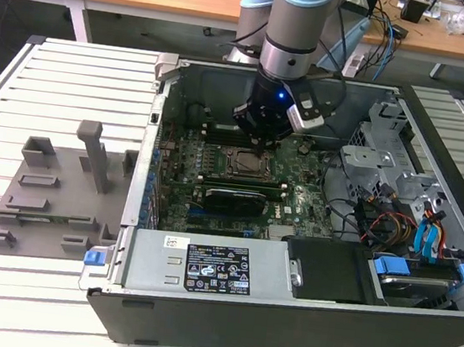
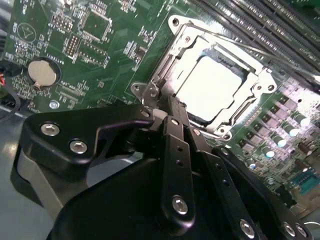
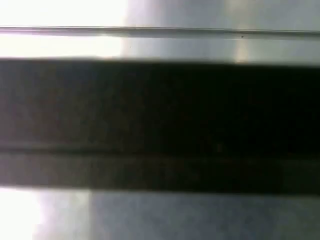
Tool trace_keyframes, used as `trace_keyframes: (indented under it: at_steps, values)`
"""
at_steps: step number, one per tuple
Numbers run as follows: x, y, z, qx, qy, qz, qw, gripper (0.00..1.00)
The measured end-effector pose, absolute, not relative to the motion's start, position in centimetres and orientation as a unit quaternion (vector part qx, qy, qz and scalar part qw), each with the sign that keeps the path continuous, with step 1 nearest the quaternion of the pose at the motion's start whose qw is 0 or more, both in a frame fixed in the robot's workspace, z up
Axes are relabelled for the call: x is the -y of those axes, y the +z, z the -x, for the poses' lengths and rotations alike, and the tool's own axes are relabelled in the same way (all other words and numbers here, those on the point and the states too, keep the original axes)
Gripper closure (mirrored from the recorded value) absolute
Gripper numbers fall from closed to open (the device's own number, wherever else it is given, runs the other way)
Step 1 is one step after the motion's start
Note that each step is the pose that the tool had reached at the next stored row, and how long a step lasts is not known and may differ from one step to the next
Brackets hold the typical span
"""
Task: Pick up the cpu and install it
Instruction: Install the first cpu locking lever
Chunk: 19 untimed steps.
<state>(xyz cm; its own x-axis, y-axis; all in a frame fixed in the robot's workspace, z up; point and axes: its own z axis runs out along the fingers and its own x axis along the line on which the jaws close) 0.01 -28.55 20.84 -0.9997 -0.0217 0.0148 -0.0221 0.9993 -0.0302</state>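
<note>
The cpu (image 2: pixel 214 86) shows as a pale silvery square lying flat inside the metal socket frame (image 2: pixel 260 90) on the green motherboard (image 2: pixel 100 45). My gripper (image 2: pixel 159 100) hangs just above the board at one corner of that frame, and its black fingers (image 2: pixel 172 135) are drawn together with nothing between them. In the exterior view the gripper (image 1: pixel 261 143) sits low inside the open computer case, right behind the socket frame (image 1: pixel 246 163). The fingertips hide the frame's nearest corner in the second wrist view.
A grey plastic tray (image 1: pixel 52 194) with upright posts lies on the slatted table at the exterior view's left. The case walls (image 1: pixel 143 171) surround the board. A black card (image 1: pixel 233 197), the power supply (image 1: pixel 221 265) and the drive cage with cables (image 1: pixel 398 202) crowd the case.
</note>
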Motion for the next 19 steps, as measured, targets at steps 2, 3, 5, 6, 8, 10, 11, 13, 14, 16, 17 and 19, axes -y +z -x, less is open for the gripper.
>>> trace_keyframes:
  at_steps: [2,3,5,6,8,10,11,13,14,16,17,19]
  values:
    - [28.8,20.8,0.0,1.000,0.015,-0.011,0.007,0.89]
    - [28.8,20.8,0.0,1.000,0.015,-0.011,0.007,0.89]
    - [28.9,20.8,0.0,1.000,0.015,-0.011,0.007,0.89]
    - [28.9,20.9,0.0,1.000,0.016,-0.011,0.007,0.89]
    - [28.9,21.3,0.0,1.000,0.017,-0.011,0.007,0.89]
    - [28.9,21.7,0.0,1.000,0.018,-0.011,0.006,0.89]
    - [28.9,22.1,0.0,1.000,0.020,-0.011,0.006,0.89]
    - [28.9,22.6,0.0,1.000,0.021,-0.011,0.006,0.89]
    - [28.9,22.8,0.0,1.000,0.022,-0.011,0.006,0.89]
    - [28.9,23.2,0.0,1.000,0.023,-0.011,0.006,0.89]
    - [28.9,23.3,0.0,1.000,0.024,-0.011,0.006,0.89]
    - [28.9,23.5,0.0,1.000,0.025,-0.011,0.006,0.89]
